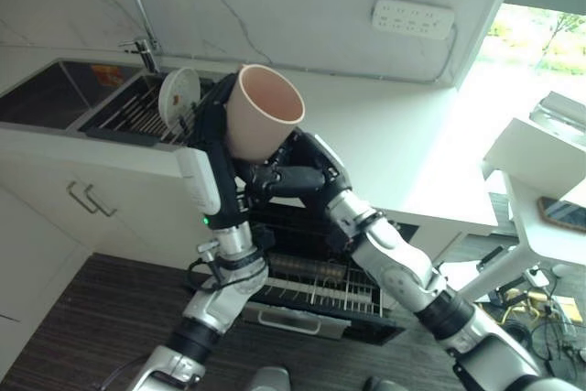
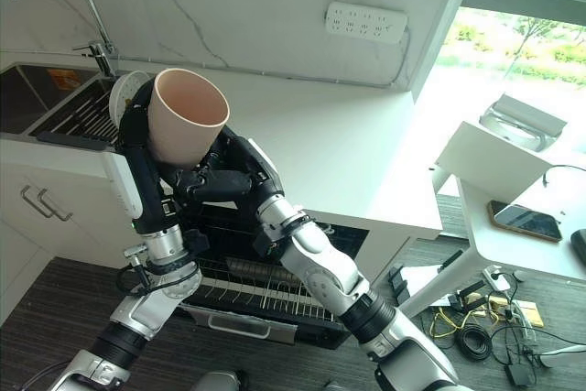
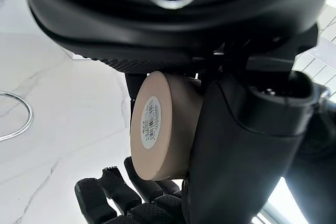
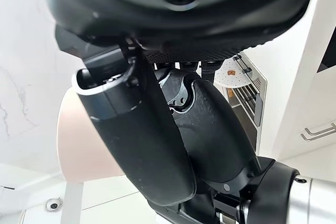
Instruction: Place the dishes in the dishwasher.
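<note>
The left wrist view shows the cup's (image 3: 163, 129) flat base with a white sticker, hidden in the eye views, which instead show its open mouth tilted toward 1 o'clock. The cup (image 1: 261, 112) is pale pink-beige, tapered and empty, held in the air above the open dishwasher (image 1: 316, 286). The left hand (image 1: 209, 135) has its fingers curled round the cup's side. The right hand (image 1: 284, 176) sits at 5 o'clock under the cup, fingers spread open. A plate (image 1: 179, 95) stands in the sink rack (image 1: 137, 112) at 9 o'clock.
</note>
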You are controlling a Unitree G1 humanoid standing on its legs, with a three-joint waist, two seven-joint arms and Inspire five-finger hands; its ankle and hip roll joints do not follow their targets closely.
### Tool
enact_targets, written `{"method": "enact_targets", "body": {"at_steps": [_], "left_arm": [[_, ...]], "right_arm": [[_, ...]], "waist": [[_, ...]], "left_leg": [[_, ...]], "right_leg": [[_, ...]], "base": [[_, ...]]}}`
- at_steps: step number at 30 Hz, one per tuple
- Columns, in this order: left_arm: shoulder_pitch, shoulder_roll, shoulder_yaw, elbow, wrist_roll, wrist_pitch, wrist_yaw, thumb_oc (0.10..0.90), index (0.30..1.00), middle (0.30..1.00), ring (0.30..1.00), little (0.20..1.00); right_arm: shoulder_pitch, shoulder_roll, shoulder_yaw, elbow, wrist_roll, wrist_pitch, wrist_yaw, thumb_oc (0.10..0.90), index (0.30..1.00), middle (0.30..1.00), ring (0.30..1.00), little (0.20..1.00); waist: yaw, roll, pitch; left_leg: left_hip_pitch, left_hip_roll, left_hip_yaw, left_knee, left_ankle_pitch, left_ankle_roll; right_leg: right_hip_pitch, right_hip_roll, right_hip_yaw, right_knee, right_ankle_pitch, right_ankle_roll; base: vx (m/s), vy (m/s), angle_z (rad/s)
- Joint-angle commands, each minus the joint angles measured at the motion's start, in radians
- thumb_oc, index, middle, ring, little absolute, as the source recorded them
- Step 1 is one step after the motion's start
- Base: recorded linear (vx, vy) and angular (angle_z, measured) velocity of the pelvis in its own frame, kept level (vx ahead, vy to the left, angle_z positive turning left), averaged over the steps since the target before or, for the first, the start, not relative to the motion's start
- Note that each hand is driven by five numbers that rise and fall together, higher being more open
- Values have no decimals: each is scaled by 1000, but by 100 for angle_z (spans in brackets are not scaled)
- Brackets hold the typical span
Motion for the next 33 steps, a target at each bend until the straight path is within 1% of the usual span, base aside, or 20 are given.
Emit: {"method": "enact_targets", "body": {"at_steps": [1,7,14,19,24,26,33], "left_arm": [[-171,33,-58,-19,26,-29,25,400,300,300,300,300],[-175,18,-69,-6,2,-11,28,400,300,300,300,300],[-166,4,-70,18,-2,-20,31,400,300,300,300,300],[-155,-1,-60,32,-20,-25,41,400,300,300,300,300],[-148,-5,-51,36,-26,-28,46,400,300,300,300,300],[-140,-6,-45,34,-29,-26,48,400,300,300,300,300],[-131,-9,-39,38,-44,-34,48,400,300,300,300,300]], "right_arm": [[-151,81,-15,-9,17,-82,6,800,900,900,900,900],[-184,95,-18,-5,9,-119,-7,800,900,900,900,900],[-202,105,-34,-6,0,-170,-61,800,900,900,900,900],[-194,106,-51,-5,11,-218,-77,800,900,900,900,900],[-187,104,-69,-10,-11,-250,-108,800,900,900,900,900],[-177,97,-89,-20,5,-277,-123,800,900,900,900,900],[-165,94,-109,-31,19,-302,-109,800,900,900,900,900]], "waist": [[21,-14,-56],[27,-15,-54],[33,-17,-49],[35,-16,-46],[35,-16,-45],[33,-15,-44],[30,-14,-42]], "left_leg": [[47,27,12,-27,-121,-9],[46,24,11,-27,-122,-7],[49,20,8,-27,-122,-3],[51,19,8,-27,-122,-1],[53,19,10,-27,-123,1],[56,20,14,-27,-123,2],[60,20,19,-27,-125,4]], "right_leg": [[20,-1,58,7,-121,38],[19,-1,58,7,-119,37],[21,0,59,7,-118,34],[23,-1,58,7,-117,33],[24,-1,54,7,-116,33],[26,-1,55,7,-116,32],[27,-1,55,7,-116,31]], "base": [[0,0,0],[0,0,0],[0,0,0],[0,0,0],[0,0,0],[0,0,0],[0,0,0]]}}
